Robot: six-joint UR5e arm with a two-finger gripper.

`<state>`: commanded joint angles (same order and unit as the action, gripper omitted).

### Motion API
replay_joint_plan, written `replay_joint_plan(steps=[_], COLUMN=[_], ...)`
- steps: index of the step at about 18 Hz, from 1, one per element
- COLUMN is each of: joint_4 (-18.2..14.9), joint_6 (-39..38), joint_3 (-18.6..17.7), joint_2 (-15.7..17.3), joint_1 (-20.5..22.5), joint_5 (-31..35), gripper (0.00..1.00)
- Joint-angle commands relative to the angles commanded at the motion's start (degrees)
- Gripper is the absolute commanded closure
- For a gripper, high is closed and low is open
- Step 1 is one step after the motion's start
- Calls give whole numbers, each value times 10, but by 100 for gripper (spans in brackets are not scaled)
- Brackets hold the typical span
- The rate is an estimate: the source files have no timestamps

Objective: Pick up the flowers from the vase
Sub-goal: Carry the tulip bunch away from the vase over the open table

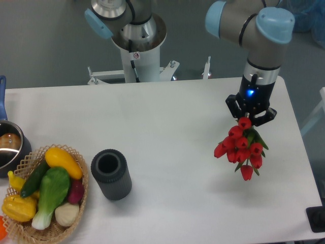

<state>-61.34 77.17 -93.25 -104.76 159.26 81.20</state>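
Nearest the camera, left: wicker basket [76, 213] of vegetables, with the vase [111, 174] just beside it on its right. Vase is dark grey, ribbed, and it stands upright on the table [167, 127]; mouth shows dark and empty. Steel pot [10, 147] at the left edge, blue handle up.

Right side, further back: flowers [241, 147], about 10 red tulip buds bunched tight, green leaves poking out below. Bunch hangs clear of the table, well apart from the vase. Gripper [251, 118] is pinched on the bunch from above; stems hidden, so the grip point can't be read.

Risks, as I judge them:
1. Grip looks to sit at the top edge of the bunch; a slack pinch could let single stems slide out and drop.
2. Bunch hangs tilted, heads lower left; a quick swing could shake it loose.
3. It hangs near the table's right edge, so a drop may roll off.

Pick-up looks essentially done.
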Motion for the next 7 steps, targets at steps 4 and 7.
replay_joint_plan(steps=[4,7], joint_4=[-22,-35], joint_6=[1,0], joint_3=[19,26], joint_2=[-10,-12], joint_1=[-22,-25], joint_5=[33,44], gripper=[100,100])
